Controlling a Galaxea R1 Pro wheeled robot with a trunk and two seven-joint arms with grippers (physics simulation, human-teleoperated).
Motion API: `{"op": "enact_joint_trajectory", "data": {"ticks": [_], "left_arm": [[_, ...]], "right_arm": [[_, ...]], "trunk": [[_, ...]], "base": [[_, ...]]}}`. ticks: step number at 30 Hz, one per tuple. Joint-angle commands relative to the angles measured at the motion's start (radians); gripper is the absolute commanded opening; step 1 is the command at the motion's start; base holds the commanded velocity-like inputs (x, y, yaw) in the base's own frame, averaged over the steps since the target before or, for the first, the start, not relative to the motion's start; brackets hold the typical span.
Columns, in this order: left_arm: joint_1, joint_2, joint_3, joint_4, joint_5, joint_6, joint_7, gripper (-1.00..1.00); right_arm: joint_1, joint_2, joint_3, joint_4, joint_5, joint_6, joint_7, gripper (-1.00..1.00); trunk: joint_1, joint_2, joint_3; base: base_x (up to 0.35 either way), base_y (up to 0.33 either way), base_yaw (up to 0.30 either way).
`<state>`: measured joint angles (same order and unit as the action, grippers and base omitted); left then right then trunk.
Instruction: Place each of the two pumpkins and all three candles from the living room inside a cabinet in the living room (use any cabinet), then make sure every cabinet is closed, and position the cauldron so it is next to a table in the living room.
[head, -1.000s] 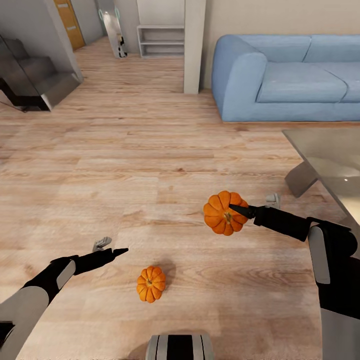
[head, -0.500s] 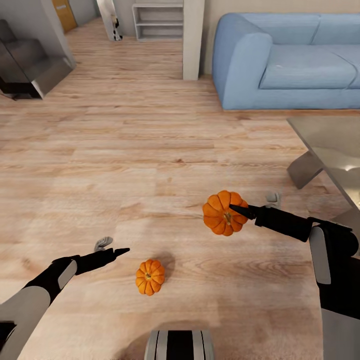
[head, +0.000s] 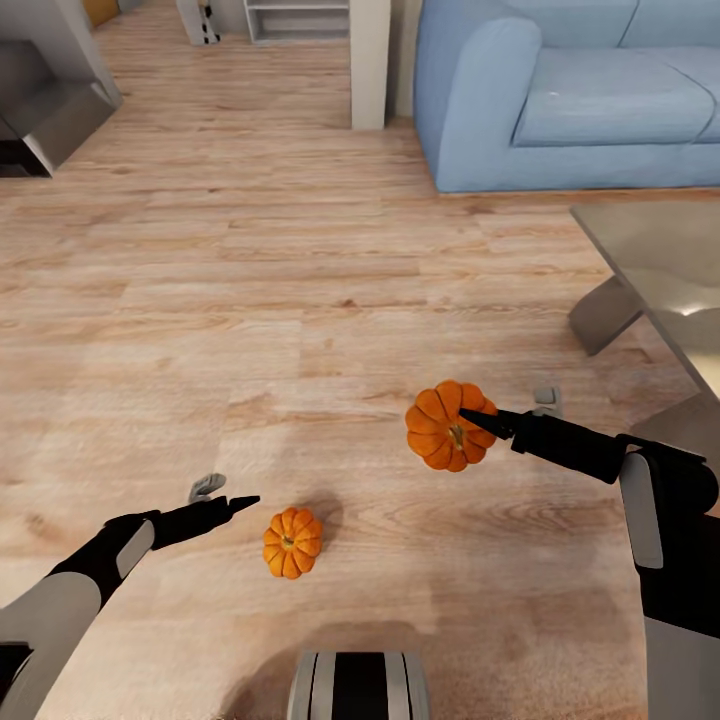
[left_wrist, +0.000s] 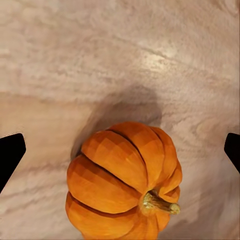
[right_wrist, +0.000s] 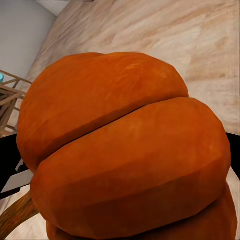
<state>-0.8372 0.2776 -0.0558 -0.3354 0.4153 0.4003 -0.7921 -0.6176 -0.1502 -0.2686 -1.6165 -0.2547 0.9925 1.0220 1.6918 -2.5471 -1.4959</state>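
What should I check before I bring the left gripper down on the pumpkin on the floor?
1. Right gripper shut on the held pumpkin: ok, it hangs clear of the floor.
2. Left gripper open: ok, its fingers stand wide apart in the left wrist view.
3. Floor pumpkin between the left fingers: ok roughly, though it sits off-centre in the left wrist view.
4. Floor pumpkin's pose: sitting upright, stem pointing up: ok for a grasp across the ribs.
5. Left gripper's height above the floor pumpkin: cannot tell.
6. Cabinet in sight for the drop-off: not ok.
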Motion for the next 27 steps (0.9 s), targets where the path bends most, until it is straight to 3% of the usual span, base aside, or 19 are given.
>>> {"op": "enact_joint_trajectory", "data": {"ticks": [1, 5, 10, 18, 27], "left_arm": [[0.000, 0.000, -0.006, -0.001, 0.011, 0.008, 0.000, 1.00], [0.000, -0.002, -0.006, -0.001, 0.012, 0.012, -0.010, 1.00], [0.000, -0.003, -0.004, -0.001, 0.009, 0.017, -0.085, 1.00], [0.000, -0.002, -0.004, -0.001, 0.008, 0.018, -0.105, 1.00], [0.026, 0.004, 0.008, -0.021, 0.023, -0.032, -0.156, 1.00]], "right_arm": [[-0.001, 0.000, -0.001, 0.000, -0.002, 0.005, 0.003, -1.00], [-0.001, 0.000, 0.000, 0.000, -0.002, 0.005, 0.003, -1.00], [-0.001, 0.000, 0.000, 0.000, -0.002, 0.005, 0.003, -1.00], [-0.001, 0.001, 0.000, 0.000, -0.002, 0.004, 0.003, -1.00], [-0.005, 0.009, -0.017, 0.000, -0.002, -0.014, 0.023, -1.00]], "trunk": [[0.000, -0.001, -0.005], [0.002, -0.001, -0.020], [0.004, -0.003, -0.039], [0.008, -0.004, -0.070], [0.008, -0.005, -0.070]], "base": [[0.000, 0.000, -0.004], [0.000, 0.000, -0.002], [0.000, 0.000, 0.000], [0.000, 0.000, 0.000], [0.000, 0.000, 0.000]]}}
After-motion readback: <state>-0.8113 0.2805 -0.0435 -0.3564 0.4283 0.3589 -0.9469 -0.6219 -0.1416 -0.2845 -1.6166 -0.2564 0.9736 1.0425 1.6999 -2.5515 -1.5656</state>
